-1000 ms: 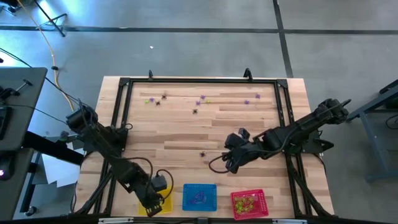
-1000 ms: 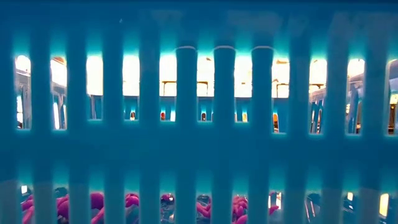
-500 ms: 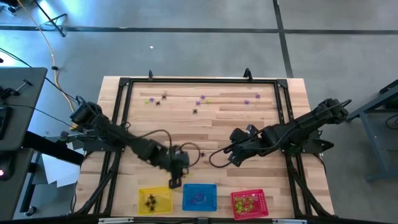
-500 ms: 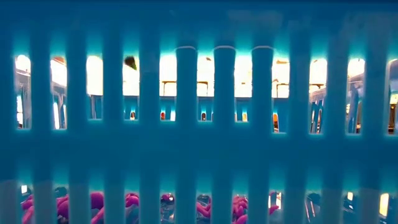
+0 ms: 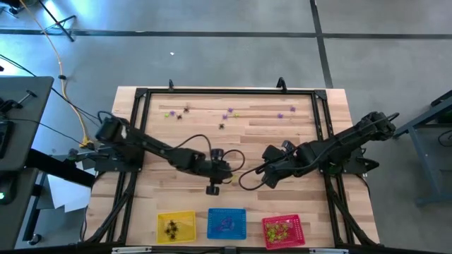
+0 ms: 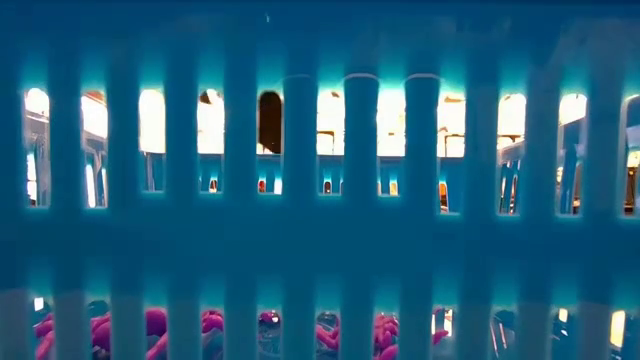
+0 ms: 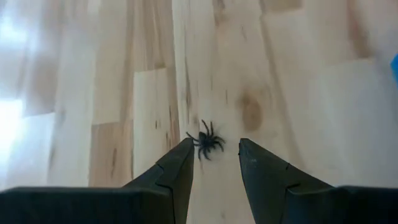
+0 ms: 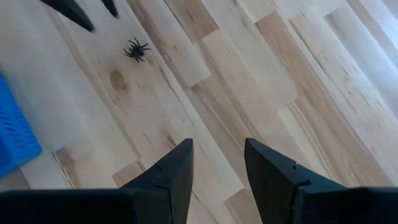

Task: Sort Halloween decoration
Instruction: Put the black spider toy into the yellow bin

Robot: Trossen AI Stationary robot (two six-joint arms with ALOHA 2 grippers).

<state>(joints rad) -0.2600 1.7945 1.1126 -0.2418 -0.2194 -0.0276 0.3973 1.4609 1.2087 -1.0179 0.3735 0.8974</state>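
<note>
My left hand (image 7: pixel 215 163) is low over the middle of the worktop (image 5: pixel 282 144), fingers spread, with a black spider trinket (image 7: pixel 205 140) lying flat on the wood just ahead of the tips, in line with the gap. Not touching it as far as I can tell. In the high view that left hand (image 5: pixel 229 178) sits at mid-worktop, arm stretched in from the left edge.

My right hand (image 8: pixel 217 167) is also spread, pinching nothing, hovering over bare wood. Its wrist camera catches the same black spider (image 8: pixel 136 50) farther off, plus a corner of the blue basket (image 8: pixel 15 134). From above, the right hand (image 5: pixel 263 178) is just beside the left one, the two facing each other.

Remaining trinkets: a loose scatter along the far side of the worktop, purple ones (image 5: pixel 229 113), yellow-green ones (image 5: pixel 168 114) and black ones (image 5: pixel 222 126), well apart from both hands.

Baskets in a row on the near edge: yellow basket (image 5: pixel 186 218) holds black spiders, blue basket (image 5: pixel 227 213) holds purple ones, red basket (image 5: pixel 295 224) holds yellow-green ones.

Low view is blocked by the blue basket wall (image 6: pixel 320 240); purple trinkets (image 6: pixel 150 325) show through the bottom slots.
</note>
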